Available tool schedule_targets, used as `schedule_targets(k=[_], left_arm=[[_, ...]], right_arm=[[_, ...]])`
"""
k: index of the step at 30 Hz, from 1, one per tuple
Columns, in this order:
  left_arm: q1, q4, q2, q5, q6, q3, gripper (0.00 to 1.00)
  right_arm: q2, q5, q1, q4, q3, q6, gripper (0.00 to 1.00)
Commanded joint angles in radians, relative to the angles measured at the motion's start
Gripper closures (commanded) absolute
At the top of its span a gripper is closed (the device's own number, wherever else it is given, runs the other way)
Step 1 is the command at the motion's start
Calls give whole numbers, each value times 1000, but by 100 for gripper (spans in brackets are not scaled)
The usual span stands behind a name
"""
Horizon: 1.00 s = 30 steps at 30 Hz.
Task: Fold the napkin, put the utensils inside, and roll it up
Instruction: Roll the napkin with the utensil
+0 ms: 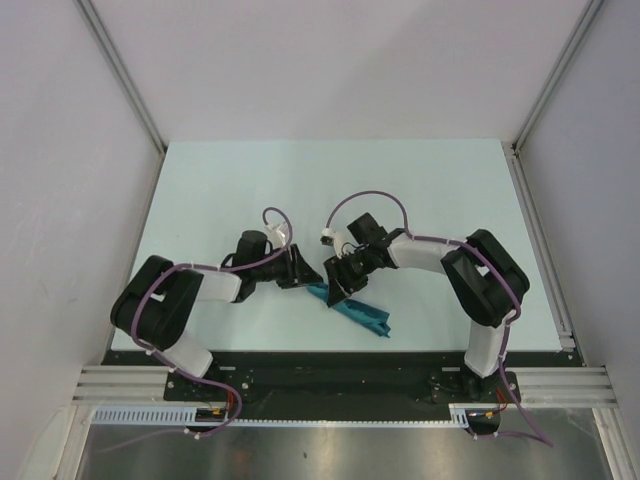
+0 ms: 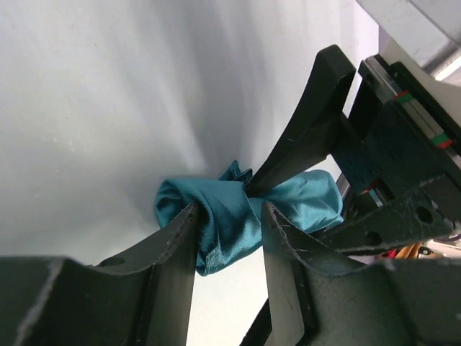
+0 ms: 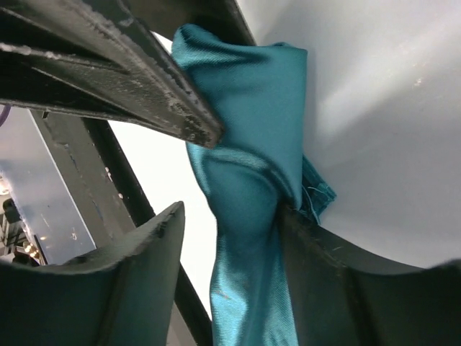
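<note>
The teal napkin [image 1: 357, 311] lies rolled into a narrow bundle on the white table [image 1: 330, 190], slanting toward the front right. No gold utensils show in any view. My left gripper [image 1: 306, 272] is shut on the roll's left end; in the left wrist view the cloth [image 2: 220, 216] fills the gap between the fingers of this gripper [image 2: 229, 216]. My right gripper [image 1: 336, 291] straddles the same end from above. In the right wrist view the napkin [image 3: 252, 151] touches only one finger of the right gripper [image 3: 230, 220], with a gap beside the other, so it is open.
The two grippers are nearly touching: a right finger [image 2: 299, 148] crosses the left wrist view and a left finger [image 3: 137, 79] crosses the right wrist view. Grey walls enclose the table on three sides. A black rail [image 1: 330, 370] runs along the near edge.
</note>
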Motion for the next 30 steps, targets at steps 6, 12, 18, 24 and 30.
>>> schedule_targets(k=[6,12,18,24,30], left_arm=[[-7,74,17,11,-34,16,56],[-7,63,21,11,-28,31,50],[16,-32,-42,-24,24,36,37],[66,-184,-141,-92,92,34,28],[157,-335,-242,-213,113,11,13]], right_arm=[[-96,101,-31,-5,-35,-19,29],[-197,107,-73,2,-63,-1,26],[-277,110,-151,19,-109,19,25],[-358,130,-231,35,-147,36,24],[-436,172,-314,58,-196,71,24]])
